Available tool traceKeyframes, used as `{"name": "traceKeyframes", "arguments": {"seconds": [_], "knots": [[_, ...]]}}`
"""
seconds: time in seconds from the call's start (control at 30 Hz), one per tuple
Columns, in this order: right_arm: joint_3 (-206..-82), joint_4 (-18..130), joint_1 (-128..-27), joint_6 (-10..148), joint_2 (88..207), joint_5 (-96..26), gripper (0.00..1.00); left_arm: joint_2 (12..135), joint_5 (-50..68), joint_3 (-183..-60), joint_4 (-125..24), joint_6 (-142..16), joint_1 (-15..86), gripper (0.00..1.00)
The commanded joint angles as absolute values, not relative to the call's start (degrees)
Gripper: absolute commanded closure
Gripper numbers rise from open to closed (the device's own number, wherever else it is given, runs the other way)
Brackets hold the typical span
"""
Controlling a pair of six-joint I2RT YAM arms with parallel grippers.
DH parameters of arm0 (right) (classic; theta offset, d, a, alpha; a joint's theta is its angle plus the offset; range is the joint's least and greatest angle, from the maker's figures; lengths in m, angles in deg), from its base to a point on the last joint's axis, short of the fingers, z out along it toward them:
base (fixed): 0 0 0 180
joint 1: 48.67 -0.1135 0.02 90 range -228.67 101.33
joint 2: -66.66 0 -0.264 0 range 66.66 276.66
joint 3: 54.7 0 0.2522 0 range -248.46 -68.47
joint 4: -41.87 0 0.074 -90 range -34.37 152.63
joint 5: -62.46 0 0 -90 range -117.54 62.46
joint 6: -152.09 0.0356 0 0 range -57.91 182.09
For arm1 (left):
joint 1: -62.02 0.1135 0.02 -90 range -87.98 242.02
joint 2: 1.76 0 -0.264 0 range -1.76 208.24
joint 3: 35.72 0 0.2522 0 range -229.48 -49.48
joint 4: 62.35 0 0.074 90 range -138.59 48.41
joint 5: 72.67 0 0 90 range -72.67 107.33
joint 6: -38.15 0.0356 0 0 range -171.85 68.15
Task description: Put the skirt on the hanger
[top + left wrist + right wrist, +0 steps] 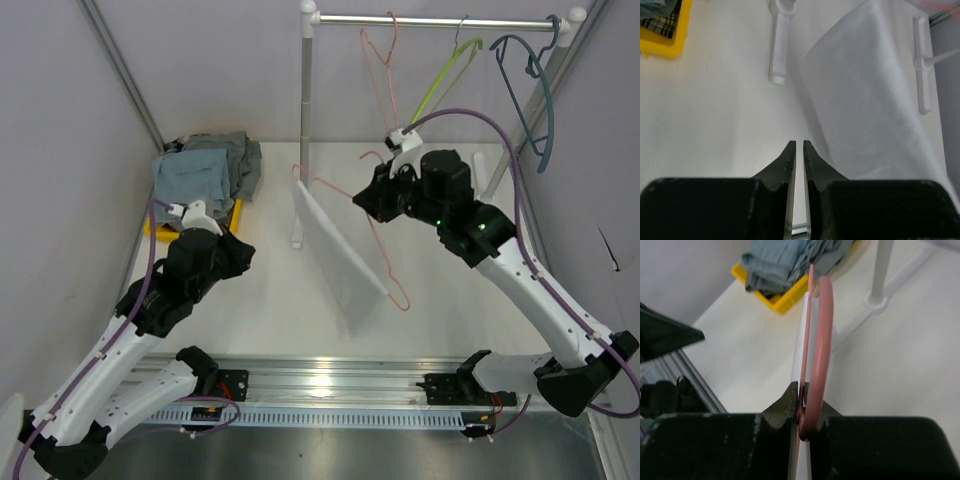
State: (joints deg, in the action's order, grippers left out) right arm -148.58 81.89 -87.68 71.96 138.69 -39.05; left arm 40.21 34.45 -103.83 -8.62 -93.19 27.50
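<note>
- The right gripper [368, 200] is pinching the hook of a thin pink wire hanger [824, 340]. Its fingers are closed tight on the wire, holding the hanger above the middle of the white table [270, 320].
- A white sheer skirt [335, 250] is hanging from that hanger as one flat panel. In the overhead view its long top edge is running from 11 o'clock to 5 o'clock, and its hem is drooping toward 6 o'clock.
- I cannot tell whether the hem is touching the table.
- The left gripper [243, 255] is hovering at the skirt's 9 o'clock, apart from the cloth. Its fingers are parted by only a thin slit and are gripping nothing.
- Only the left wrist view is showing that slit clearly, with the skirt filling its 1 to 4 o'clock side.
- Only the right wrist view is showing the hook seated between the fingers; overhead, its curved end is showing just above the gripper.
- The overhead view is showing the white-posted clothes rail [440, 19] at 12 to 1 o'clock, which is carrying a lime-green hanger [445, 75] and a teal hanger [543, 110].
- A yellow tray [160, 232] of grey-blue folded clothes [205, 170] is sitting at 10 o'clock.
</note>
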Motion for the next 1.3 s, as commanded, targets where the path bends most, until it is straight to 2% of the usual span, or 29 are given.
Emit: {"name": "traceKeyframes", "arguments": {"seconds": [0.0,0.53,0.8,1.0,1.27], "knots": [[-156.17,82.25,-85.68,72.11,135.39,-39.24,1.0,40.07,32.01,-101.43,-10.62,-91.58,27.92,0.86],[-172.52,75.67,-82.16,73.34,144.88,-32.99,1.0,43.41,26.74,-101.86,-12.9,-88.68,27.92,0.85],[-187.17,77.94,-81.98,67.64,155.33,-22.36,1.0,46.57,21.99,-105.29,-12.91,-86.75,27.83,0.85],[-195.28,82.08,-81.45,64.13,161.14,-21.47,1.0,48.33,20.49,-108.36,-11.33,-85.25,27.92,0.85],[-179.13,79.01,-80.23,64.11,151.31,-23.85,1.0,49.91,19.62,-108.02,-11.85,-84.37,27.83,0.85]]}}
